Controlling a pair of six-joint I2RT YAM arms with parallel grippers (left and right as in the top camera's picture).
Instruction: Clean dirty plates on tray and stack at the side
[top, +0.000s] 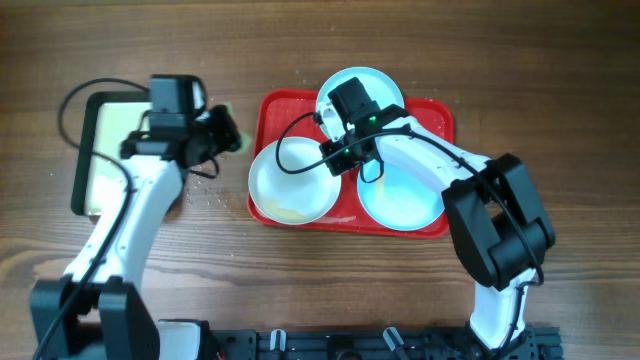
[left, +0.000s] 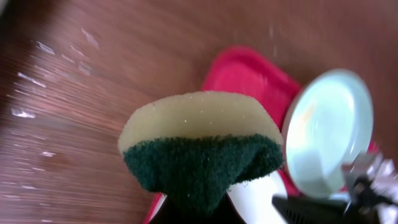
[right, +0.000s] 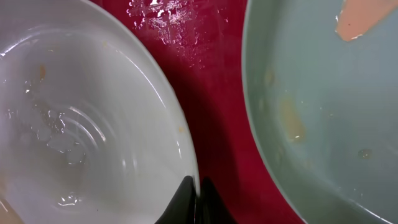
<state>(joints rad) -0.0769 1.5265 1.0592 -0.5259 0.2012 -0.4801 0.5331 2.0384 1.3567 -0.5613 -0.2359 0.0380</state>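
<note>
Overhead first: the red tray (top: 275, 108) sits mid-surface with all 3 plates on it. That's 1 white plate (top: 290, 180) overhanging the tray's left rim, 1 far blue plate (top: 375, 82) on its back edge and 1 near blue plate (top: 402, 192) at its right end. The right hand (top: 345, 155) is low over the tray's middle, between all 3. The left hand (top: 218, 135) hovers just off the tray's left rim. 1 cream tray (top: 95, 150) lies well apart, beyond that same side.

Left wrist now: the left hand is clamped on 1 sponge (left: 199, 146), yellow foam over green scourer. Behind it are a tray corner (left: 249, 71) and a blue plate, probably the far one (left: 326, 130).

Right wrist: the right hand's fingertips (right: 186, 196) are pinching the white plate's rim. White plate (right: 81, 124) to one side, most likely the near blue plate (right: 323, 118) to the other, and wet tray (right: 205, 87) between. The blue one carries an orange smear and specks.

My read is that these plates are light, stiff, glossy and wet, so slippery. They're shallow, so the raised rim is the only place to pinch, and the overhanging white edge looks easiest.
</note>
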